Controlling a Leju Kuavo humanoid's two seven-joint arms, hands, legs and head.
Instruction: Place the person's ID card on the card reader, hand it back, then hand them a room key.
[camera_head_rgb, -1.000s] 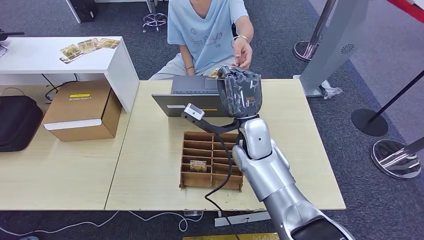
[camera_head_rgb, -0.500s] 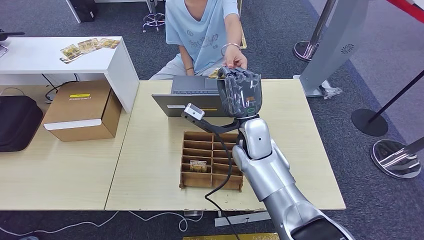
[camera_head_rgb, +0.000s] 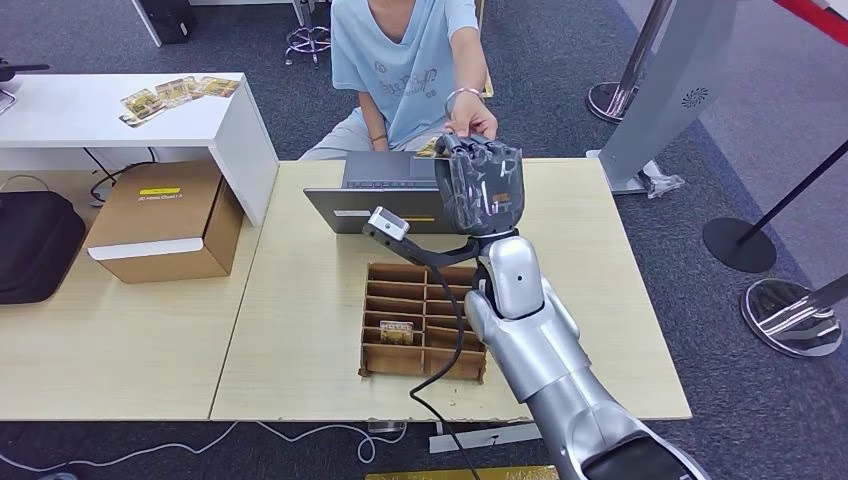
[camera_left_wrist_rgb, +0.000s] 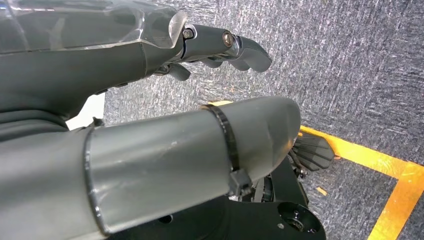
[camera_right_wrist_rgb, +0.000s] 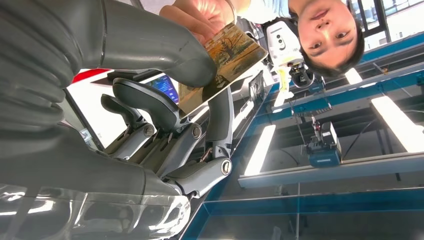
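Observation:
My right hand (camera_head_rgb: 482, 185) is raised over the far side of the table, palm away from me. It pinches a card with a golden picture (camera_head_rgb: 430, 149) between thumb and fingers. In the right wrist view the card (camera_right_wrist_rgb: 220, 60) sits under my thumb (camera_right_wrist_rgb: 150, 45), and the person's hand (camera_right_wrist_rgb: 200, 12) grips its far end. That person's hand (camera_head_rgb: 472, 120) reaches down to my fingertips from across the table. A grey flat device (camera_head_rgb: 370, 195) lies on the table below my hand. My left hand (camera_left_wrist_rgb: 150, 65) hangs over the carpet, fingers apart, holding nothing.
A wooden divided box (camera_head_rgb: 425, 320) stands mid-table with one card (camera_head_rgb: 397, 328) in a near-left slot. A cardboard carton (camera_head_rgb: 165, 220) and a white desk (camera_head_rgb: 120, 110) with several cards are at the left. Stanchion bases (camera_head_rgb: 740, 245) stand at the right.
The person's hand came down from beside my fingertips and took hold of the card's far end. My right arm has stayed still.

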